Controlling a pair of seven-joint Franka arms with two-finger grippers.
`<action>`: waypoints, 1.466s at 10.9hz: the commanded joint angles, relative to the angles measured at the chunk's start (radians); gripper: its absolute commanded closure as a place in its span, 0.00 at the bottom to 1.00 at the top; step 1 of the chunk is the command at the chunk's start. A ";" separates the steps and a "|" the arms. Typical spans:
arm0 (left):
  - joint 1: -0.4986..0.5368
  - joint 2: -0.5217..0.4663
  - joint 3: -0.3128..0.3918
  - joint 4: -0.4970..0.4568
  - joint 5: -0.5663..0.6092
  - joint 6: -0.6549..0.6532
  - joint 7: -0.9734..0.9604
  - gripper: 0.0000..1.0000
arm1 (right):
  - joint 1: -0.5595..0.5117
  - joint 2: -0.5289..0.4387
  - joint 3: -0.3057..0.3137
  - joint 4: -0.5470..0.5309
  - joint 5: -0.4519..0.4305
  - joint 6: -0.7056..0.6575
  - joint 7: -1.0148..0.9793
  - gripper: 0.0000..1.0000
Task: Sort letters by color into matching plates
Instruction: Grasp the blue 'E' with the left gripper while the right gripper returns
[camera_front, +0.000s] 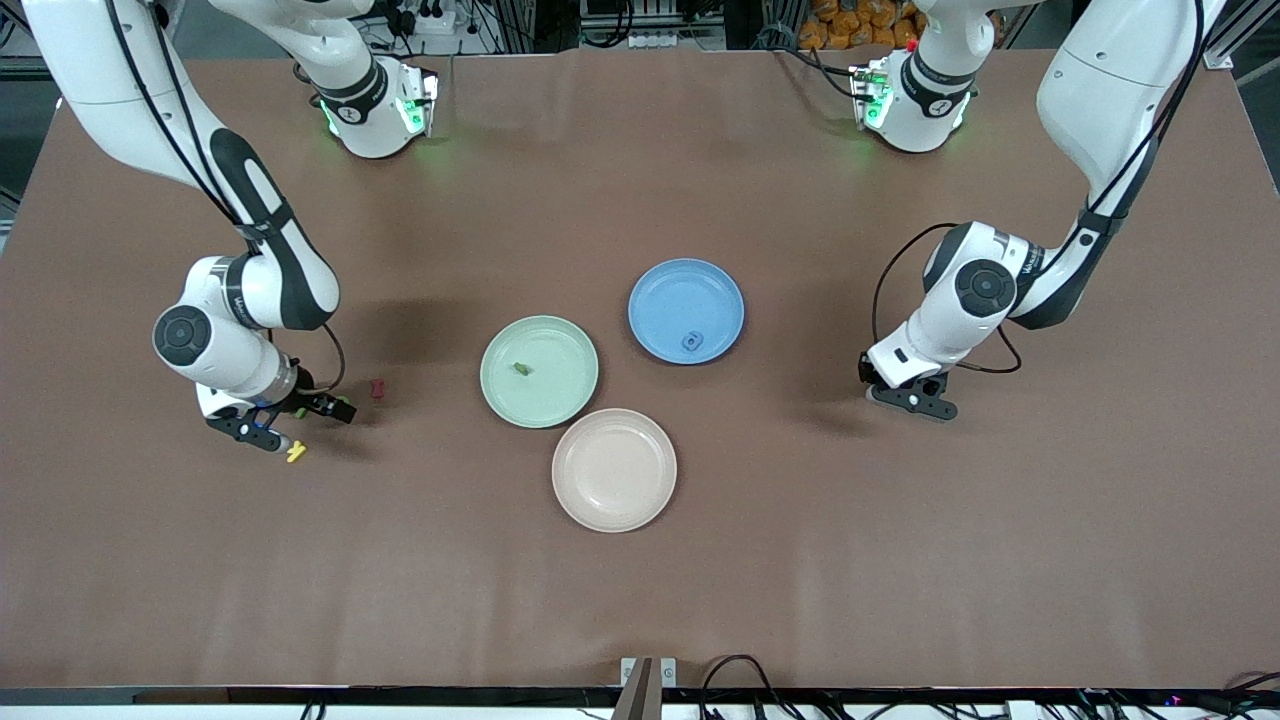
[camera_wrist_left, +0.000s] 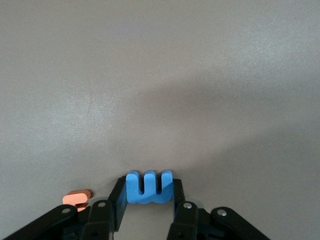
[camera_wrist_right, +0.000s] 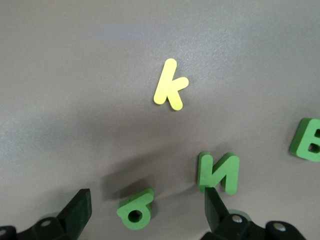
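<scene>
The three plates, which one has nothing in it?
The beige plate, nearest the front camera. The green plate holds a green letter; the blue plate a blue letter.

front: high, facing robots | wrists: close, looking down at table (camera_front: 900, 560)

Toy letters read as a yellow "k" (camera_wrist_right: 170, 85) beside a green "N" (camera_wrist_right: 218, 172); a blue "E" or "W" (camera_wrist_left: 149, 187) shows elsewhere.

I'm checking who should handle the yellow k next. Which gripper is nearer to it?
The right gripper: it hangs low right beside the yellow k, jaws wide open. The left gripper is at the left arm's end of the table, past the plates, closing on a blue letter.
</scene>
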 joint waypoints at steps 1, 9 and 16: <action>0.002 0.010 -0.008 0.024 0.016 -0.004 -0.002 1.00 | 0.004 -0.034 0.003 -0.049 -0.003 0.020 -0.001 0.00; -0.007 0.002 -0.098 0.087 -0.052 -0.120 -0.086 1.00 | 0.015 -0.043 0.003 -0.084 -0.003 0.049 -0.001 0.00; -0.128 -0.003 -0.108 0.133 -0.049 -0.197 -0.303 1.00 | 0.021 -0.046 0.003 -0.090 -0.003 0.066 -0.001 0.21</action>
